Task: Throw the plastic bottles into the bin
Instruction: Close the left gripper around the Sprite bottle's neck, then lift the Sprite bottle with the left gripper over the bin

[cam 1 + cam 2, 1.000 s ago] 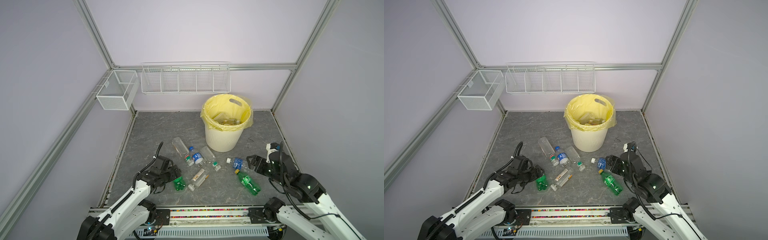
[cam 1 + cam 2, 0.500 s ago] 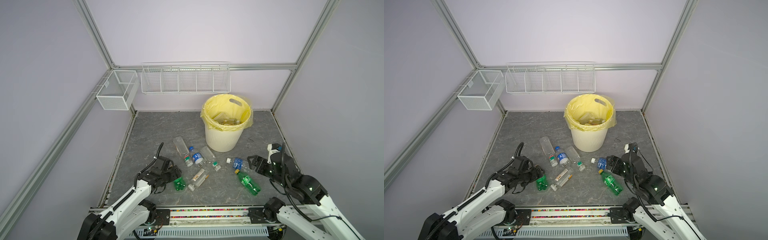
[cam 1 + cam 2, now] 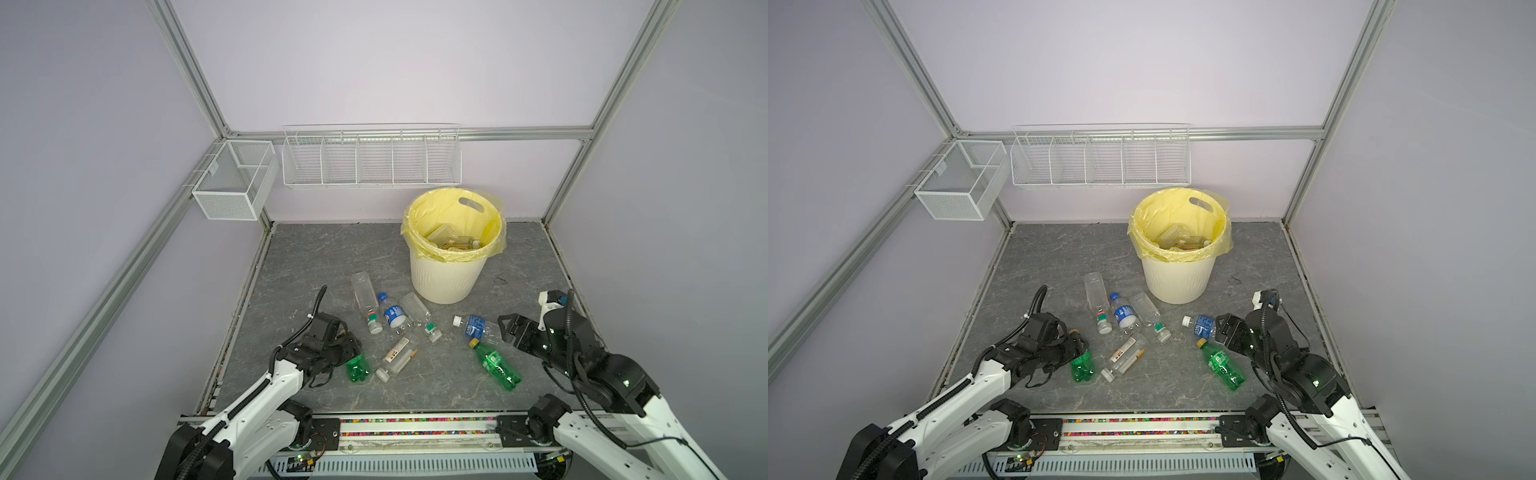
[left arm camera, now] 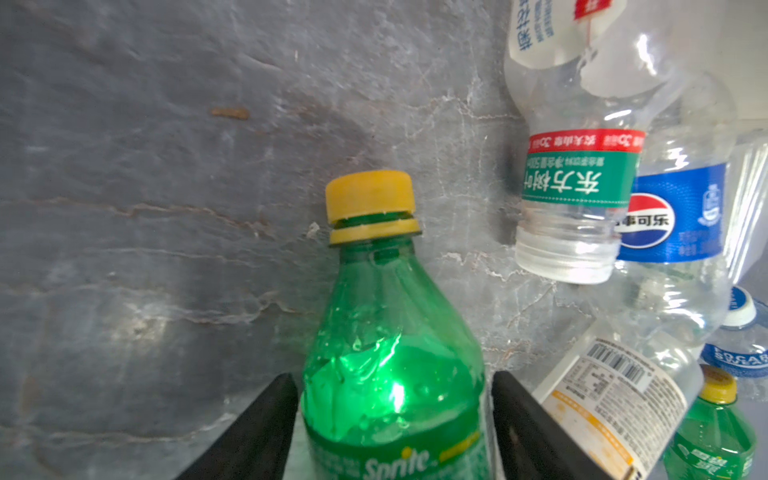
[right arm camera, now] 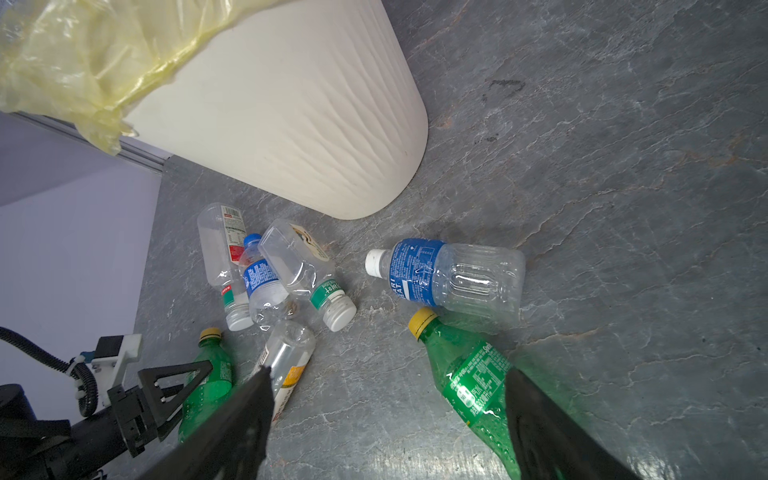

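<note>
our left gripper (image 4: 392,376) stands roughly half open around the body of a green sprite bottle (image 4: 386,316) lying on the grey floor (image 4: 145,208). its jaws sit close against both sides, but we cannot tell whether they press. our right gripper (image 5: 386,372) is spread wide and holds nothing. it hangs near a second green bottle (image 5: 469,382) and the base of a blue-labelled bottle (image 5: 444,278) with a white cap

taking the back wall as twelve o'clock in both top views, we count seven plastic bottles on the floor: two green with yellow caps, five clear. from the left gripper, four clear ones spread from one round to three o'clock: a tall bottle (image 3: 365,297), a pepsi bottle (image 3: 392,315), a square bottle (image 3: 417,309) and an orange-labelled bottle (image 3: 397,354)

we count one bin (image 3: 442,278), upright, at about two o'clock from the left gripper and ten to eleven from the right. its yellow liner (image 3: 494,232) holds several more bottles, too jumbled for us to count

beyond it we count two wire baskets on the back frame: a long basket (image 3: 371,166) of five compartments and a small mesh basket (image 3: 224,205) at the left corner
</note>
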`<state>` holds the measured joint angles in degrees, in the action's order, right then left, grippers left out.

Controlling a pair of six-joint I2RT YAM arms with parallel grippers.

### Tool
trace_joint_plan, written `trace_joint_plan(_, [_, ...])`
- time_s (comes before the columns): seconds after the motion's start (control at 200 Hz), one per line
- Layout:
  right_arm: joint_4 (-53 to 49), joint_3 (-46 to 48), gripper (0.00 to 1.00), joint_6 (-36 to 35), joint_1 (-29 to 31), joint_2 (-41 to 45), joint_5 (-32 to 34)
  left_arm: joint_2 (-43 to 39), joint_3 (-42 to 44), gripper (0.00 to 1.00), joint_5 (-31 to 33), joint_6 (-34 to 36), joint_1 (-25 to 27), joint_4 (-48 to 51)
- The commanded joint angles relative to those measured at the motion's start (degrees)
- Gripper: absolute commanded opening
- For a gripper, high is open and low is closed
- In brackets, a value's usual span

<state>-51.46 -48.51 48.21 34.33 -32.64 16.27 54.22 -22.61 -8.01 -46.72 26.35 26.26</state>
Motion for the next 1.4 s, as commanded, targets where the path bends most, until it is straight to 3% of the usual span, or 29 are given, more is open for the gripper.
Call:
trace_joint_plan(0.0, [-0.9, 1.0, 0.88, 1.2, 0.1, 1.0, 1.0, -0.8, 1.1, 0.67, -0.2, -0.6, -0.2, -0.6])
trace_joint_plan(0.08, [-1.2, 1.1, 0.88, 1.3, 0.0, 1.4, 1.1, -0.9, 1.2, 0.59, -0.2, -0.7, -0.2, -0.6])
trace_joint_plan(0.25, [-1.9, 1.0, 0.88, 1.3, 0.1, 2.3, 1.6, -1.1, 1.2, 0.58, -0.1, -0.9, -0.2, -0.7])
trace_joint_plan(0.35, [-2.5, 1.0, 0.88, 1.3, 0.0, 2.7, 1.6, -1.6, 0.8, 0.52, 0.0, -0.9, -0.2, -0.3])
trace_joint_plan(0.86, [-2.9, 2.1, 0.88, 1.1, 0.1, 4.0, 2.8, -4.8, -5.7, 0.52, 0.3, -0.5, -0.2, 5.7])
trace_joint_plan(1.394, [-5.5, 1.8, 0.88, 0.1, 0.0, 3.3, 5.5, -6.5, -23.1, 0.52, -1.2, 0.2, -0.2, 14.6])
